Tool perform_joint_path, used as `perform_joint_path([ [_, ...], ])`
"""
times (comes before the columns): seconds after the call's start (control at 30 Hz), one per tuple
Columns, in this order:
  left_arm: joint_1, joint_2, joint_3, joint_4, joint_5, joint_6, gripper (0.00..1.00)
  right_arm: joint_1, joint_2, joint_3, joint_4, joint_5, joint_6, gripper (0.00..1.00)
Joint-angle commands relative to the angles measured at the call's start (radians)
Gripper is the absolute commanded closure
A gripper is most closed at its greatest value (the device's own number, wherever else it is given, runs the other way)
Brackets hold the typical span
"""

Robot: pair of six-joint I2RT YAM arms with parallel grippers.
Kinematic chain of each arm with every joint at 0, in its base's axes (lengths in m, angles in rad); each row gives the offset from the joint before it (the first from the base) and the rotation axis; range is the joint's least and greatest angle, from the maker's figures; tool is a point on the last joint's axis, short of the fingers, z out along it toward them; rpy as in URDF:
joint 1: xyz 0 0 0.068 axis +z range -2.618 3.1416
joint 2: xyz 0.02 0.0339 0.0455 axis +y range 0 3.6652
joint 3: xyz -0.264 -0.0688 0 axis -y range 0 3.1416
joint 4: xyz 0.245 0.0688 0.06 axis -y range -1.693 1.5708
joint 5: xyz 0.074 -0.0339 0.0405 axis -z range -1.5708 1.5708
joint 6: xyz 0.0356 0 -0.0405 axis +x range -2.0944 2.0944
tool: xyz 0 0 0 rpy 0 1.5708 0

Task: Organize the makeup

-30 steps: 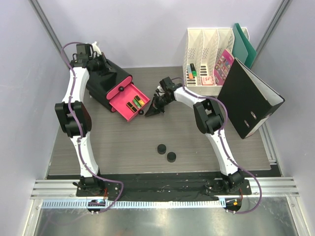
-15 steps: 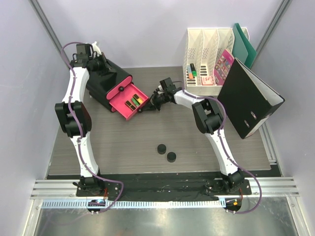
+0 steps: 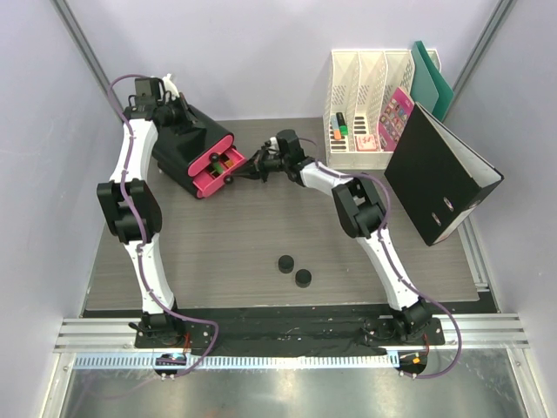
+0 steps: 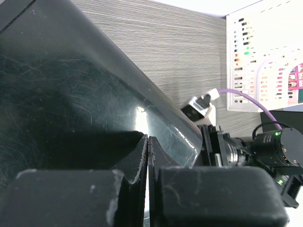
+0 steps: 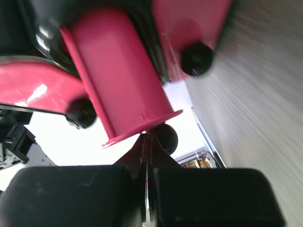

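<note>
- Shifted since 1 second ago: pink drawer (image 3: 219, 165), from pulled well out to about half out of the black box (image 3: 187, 139), with the right gripper (image 3: 258, 164) following it leftward.
- Jaws of the right gripper pressed together with nothing between them; in the right wrist view, closed tip (image 5: 147, 142) set against 1 black knob (image 5: 165, 137) on the drawer front.
- At the back of the box top, left gripper (image 3: 178, 115), jaws likewise together on nothing, apparently bracing the box.
- Small cosmetics (image 3: 229, 159) showing only as a sliver of colour in the drawer's remaining gap; too small to tell apart.
- 2 black round compacts (image 3: 285, 263) side by side on the table (image 3: 200, 252), well apart from the box and from both grippers, not yet put away.
- Judged step: closing the drawer, probably about halfway through.
- To finish it well:
  - Push straight along the drawer's line of travel, never across it, so as not to jam it or skid the box.
  - Hold the tip centred on the knob to avoid slipping off.
  - Leave the left gripper steady as a backstop.
- Worth weighing before closing fully: compacts outside, so probably another opening needed.
</note>
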Motion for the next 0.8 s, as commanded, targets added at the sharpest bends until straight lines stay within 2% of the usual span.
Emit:
perform_joint_path([
  [0.0, -0.008, 0.168, -0.132, -0.382, -0.169, 0.082, 1.00, 0.045, 0.092, 0.164, 0.118, 0.011, 0.093, 0.99],
  [0.13, -0.008, 0.170, -0.132, -0.382, -0.163, 0.081, 1.00, 0.056, 0.184, 0.322, 0.112, 0.042, 0.133, 0.99],
  [0.4, -0.006, 0.173, -0.132, -0.382, -0.159, 0.081, 1.00, 0.056, 0.219, 0.339, 0.160, 0.128, 0.167, 0.98],
  [0.43, -0.008, 0.173, -0.132, -0.381, -0.152, 0.081, 1.00, 0.058, 0.233, 0.366, 0.146, 0.132, 0.161, 0.89],
  [0.53, -0.006, 0.173, -0.132, -0.381, -0.149, 0.079, 1.00, 0.059, 0.259, 0.420, 0.106, 0.140, 0.132, 0.73],
  [0.63, -0.006, 0.171, -0.131, -0.382, -0.155, 0.081, 1.00, 0.059, 0.258, 0.414, 0.109, 0.166, 0.133, 0.67],
  [0.77, -0.006, 0.173, -0.131, -0.382, -0.149, 0.081, 1.00, 0.058, 0.220, 0.370, 0.109, 0.172, 0.109, 0.64],
])
